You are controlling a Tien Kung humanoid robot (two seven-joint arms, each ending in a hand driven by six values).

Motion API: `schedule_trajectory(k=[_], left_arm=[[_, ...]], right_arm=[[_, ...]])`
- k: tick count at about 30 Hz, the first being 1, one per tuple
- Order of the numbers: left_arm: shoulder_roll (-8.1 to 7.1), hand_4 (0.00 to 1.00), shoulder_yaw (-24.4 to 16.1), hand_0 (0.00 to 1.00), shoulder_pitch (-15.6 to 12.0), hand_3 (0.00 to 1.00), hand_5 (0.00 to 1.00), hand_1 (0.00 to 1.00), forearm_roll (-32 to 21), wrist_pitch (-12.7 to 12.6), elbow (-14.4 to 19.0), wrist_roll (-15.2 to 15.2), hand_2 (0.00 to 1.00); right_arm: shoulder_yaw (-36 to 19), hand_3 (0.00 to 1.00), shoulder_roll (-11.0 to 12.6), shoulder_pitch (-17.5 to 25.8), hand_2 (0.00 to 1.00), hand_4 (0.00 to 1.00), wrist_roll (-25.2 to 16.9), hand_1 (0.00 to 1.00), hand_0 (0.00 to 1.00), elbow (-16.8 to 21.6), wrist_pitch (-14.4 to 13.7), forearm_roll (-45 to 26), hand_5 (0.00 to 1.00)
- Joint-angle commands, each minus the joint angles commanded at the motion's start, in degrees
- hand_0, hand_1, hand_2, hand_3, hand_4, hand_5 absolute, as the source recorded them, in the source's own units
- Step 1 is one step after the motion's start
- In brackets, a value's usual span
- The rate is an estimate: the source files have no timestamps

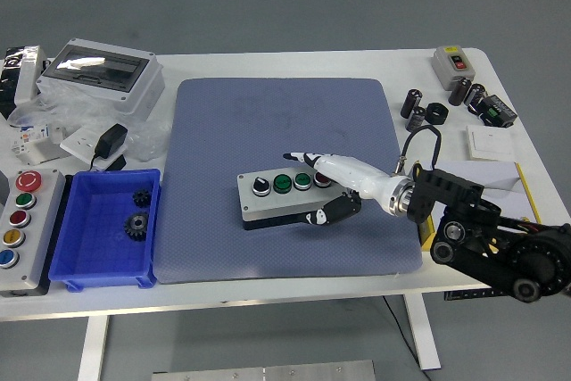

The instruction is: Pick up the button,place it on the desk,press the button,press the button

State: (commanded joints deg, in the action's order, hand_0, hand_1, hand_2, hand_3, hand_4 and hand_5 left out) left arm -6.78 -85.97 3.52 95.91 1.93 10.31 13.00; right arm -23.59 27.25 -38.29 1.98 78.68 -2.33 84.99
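Grey button box [277,198] lies just under the right robot hand [326,180].

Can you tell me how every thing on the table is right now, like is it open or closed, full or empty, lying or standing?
button box: lying flat on the blue mat, buttons facing up.
right hand: fingers stretched over the box's right end, thumb below its front edge.
blue bin: open, holding two dark gears.
grey enclosure: clear lid closed.
big button panel: lying flat at the left edge.
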Motion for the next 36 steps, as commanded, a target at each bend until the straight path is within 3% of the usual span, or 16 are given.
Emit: schedule_trajectory(k=[26, 31, 36], left_arm=[[0.11, 0.646, 0.33, 0.607, -0.04, 0.605, 0.122, 0.595, -0.6, -0.72, 0.0, 0.37, 0.524], [0.13, 0.632, 0.44, 0.607, -0.05, 0.604, 0.097, 0.589, -0.68, -0.8, 0.0, 0.4, 0.525], [0.17, 0.63, 0.68, 0.607, 0.02, 0.604, 0.095, 0.588, -0.92, -0.84, 0.0, 0.38, 0.526]], right_arm=[[-1.19, 0.998, 3.25, 1.82, 0.998, 0.812, -0.74, 0.966, 0.96, 3.73, 1.77, -9.77, 0.221], [-2.61, 0.998, 3.95, 2.43, 0.998, 0.789, -1.86, 0.961, 0.949, 4.65, -0.09, -8.3, 0.217], [-7.33, 0.998, 6.56, 4.3, 0.998, 0.774, -2.47, 0.944, 0.922, 8.66, -4.51, -3.24, 0.234]])
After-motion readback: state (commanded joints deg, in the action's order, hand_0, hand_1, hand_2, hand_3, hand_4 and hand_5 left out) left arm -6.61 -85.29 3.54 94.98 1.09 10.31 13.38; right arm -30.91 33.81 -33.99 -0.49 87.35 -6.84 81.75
